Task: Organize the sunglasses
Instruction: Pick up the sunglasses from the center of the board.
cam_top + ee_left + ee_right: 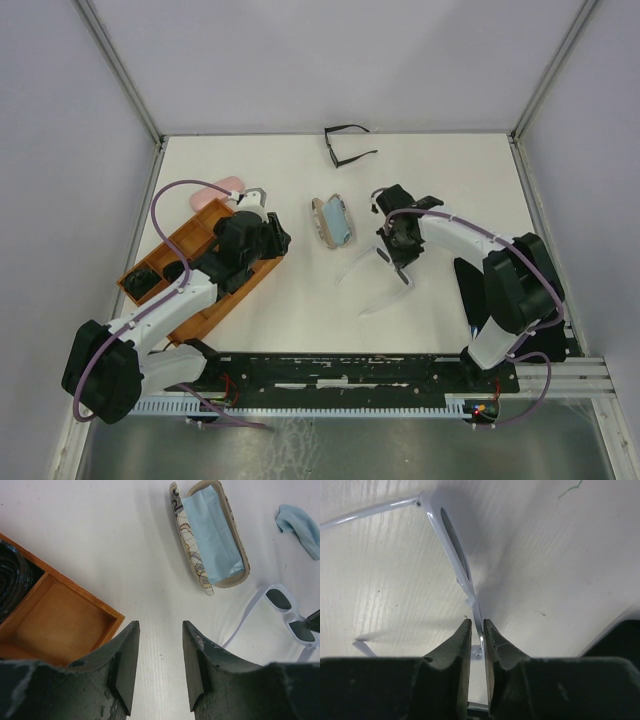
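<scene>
Left arm (165,310) & right arm (455,235) are showing white links w/ black joints; purple cables (165,192) looping along each; fingers (125,665) looking dark, scuffed.

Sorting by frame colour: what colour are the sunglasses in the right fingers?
White; the sunglasses show best in the left wrist view.

Tray (190,235) left; case (332,222) centre; sunglasses (398,277) right of case; second pair (333,150) behind.
</scene>
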Controlling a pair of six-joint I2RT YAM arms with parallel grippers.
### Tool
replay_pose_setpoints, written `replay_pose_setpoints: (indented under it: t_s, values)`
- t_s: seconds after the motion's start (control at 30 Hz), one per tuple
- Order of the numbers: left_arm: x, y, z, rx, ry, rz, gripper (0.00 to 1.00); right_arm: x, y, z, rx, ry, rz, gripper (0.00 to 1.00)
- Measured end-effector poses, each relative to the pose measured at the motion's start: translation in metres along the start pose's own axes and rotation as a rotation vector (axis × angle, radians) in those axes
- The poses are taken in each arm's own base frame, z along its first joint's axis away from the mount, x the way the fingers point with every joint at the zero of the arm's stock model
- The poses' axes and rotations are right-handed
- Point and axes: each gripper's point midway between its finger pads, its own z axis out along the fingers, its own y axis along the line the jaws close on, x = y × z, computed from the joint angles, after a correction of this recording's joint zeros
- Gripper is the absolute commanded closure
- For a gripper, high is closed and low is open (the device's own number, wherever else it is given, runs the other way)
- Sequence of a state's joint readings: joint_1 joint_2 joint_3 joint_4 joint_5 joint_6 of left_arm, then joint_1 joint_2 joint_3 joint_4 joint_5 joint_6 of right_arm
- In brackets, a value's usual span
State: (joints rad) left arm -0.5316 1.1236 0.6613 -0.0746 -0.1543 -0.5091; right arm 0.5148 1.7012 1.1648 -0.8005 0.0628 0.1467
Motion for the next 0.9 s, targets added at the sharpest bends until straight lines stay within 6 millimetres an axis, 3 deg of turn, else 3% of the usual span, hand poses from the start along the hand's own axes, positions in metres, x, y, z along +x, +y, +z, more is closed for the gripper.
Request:
replay_pose_setpoints:
  t_s: [0.23, 0.9]
  values:
    - [0.000, 0.000, 0.000, 0.000, 0.000, 0.000, 0.53, 0.013, 0.006, 0.003, -0.019, 0.004, 0.077, 0.62]
    - [0.000, 0.000, 0.000, -0.002, 0.001, 0.000, 0.53, -0.017, 0.005, -0.002, -0.041, -0.086, -0.058, 0.71]
